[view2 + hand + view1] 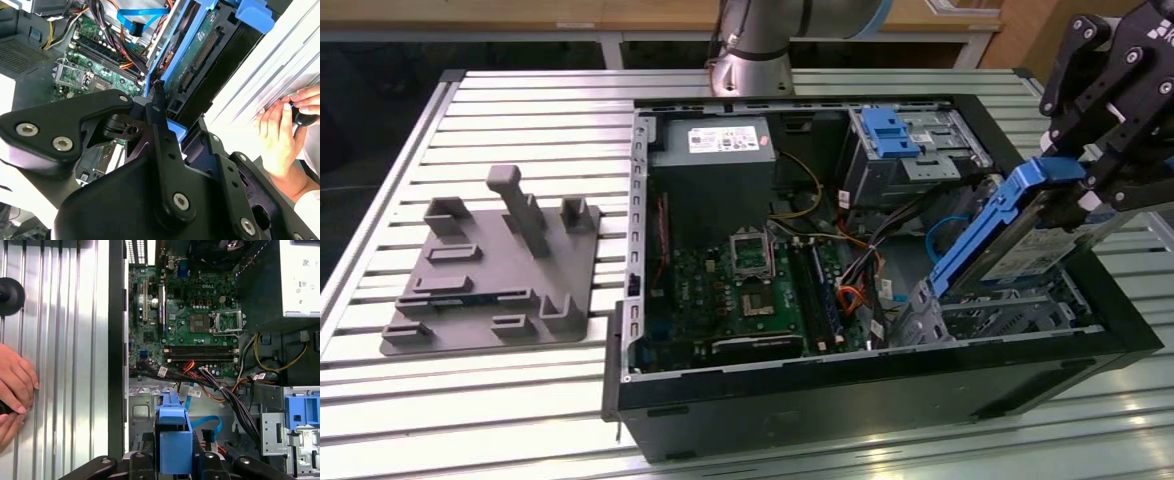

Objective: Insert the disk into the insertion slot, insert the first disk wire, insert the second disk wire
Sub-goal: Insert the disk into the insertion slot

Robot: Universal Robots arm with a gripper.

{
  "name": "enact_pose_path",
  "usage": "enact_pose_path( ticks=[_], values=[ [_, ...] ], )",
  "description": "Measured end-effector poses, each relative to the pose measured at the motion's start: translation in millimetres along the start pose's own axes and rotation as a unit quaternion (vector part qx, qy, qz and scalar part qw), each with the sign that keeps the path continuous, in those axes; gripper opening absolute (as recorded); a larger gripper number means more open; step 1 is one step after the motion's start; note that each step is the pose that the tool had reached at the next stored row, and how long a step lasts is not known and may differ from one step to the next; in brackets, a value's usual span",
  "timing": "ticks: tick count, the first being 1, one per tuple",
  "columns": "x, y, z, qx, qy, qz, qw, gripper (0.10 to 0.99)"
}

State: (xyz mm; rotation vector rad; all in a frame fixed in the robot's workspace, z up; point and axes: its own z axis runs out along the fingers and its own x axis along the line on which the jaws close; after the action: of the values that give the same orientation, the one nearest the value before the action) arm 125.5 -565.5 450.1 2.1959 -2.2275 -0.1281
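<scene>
At the exterior view's right, the claw [1078, 178] pinches the upper end of the disk [1014, 240], which stands tilted over the open computer case [854, 395]. Its lower end is at the top of the insertion slot [1014, 318]. A person's hand [15, 385] is over the desk [520, 400] beside the case.

The disk [1027, 255] is showing silver in a bright blue frame, the circuit board [740, 290] is glowing green, the computer case [854, 400] is looking black, the table [400, 380] is gleaming in silver ribs.
</scene>
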Motion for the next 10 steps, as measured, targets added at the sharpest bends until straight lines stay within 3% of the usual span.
enact_pose_path(
  ticks=[5, 10],
  values=[
    [-0.7, -5.8, -0.3, -0.0044, 0.0000, 0.001, 1.0000, 0.365],
    [-2.2, -8.0, 0.5, -0.0141, 0.0024, 0.002, 0.9999, 0.365]
  ],
)
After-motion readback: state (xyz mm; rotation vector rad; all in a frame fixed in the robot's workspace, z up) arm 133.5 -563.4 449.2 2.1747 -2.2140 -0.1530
